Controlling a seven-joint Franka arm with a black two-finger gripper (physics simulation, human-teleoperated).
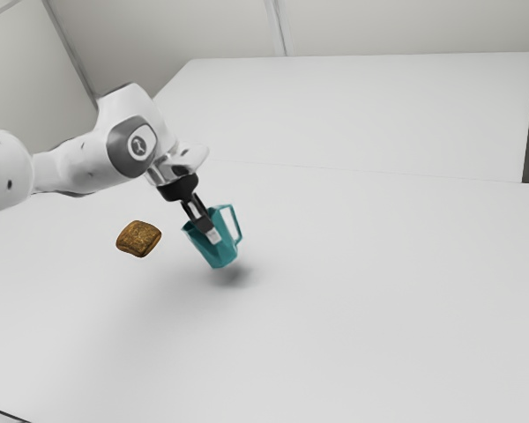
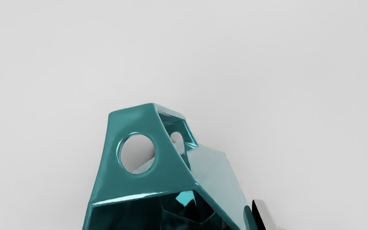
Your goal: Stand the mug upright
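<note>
A brown, cushion-shaped item (image 1: 138, 238) with a mottled surface lies on the white desk (image 1: 361, 317). Beyond the desk stands a broad, pale panel (image 1: 361, 110), and behind that a light grey wall (image 1: 397, 26) with a vertical seam (image 1: 277, 26).

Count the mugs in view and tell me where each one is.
1. The teal mug is tilted in the gripper, its handle toward the exterior view's right. Another could be hidden behind the arm.
</note>
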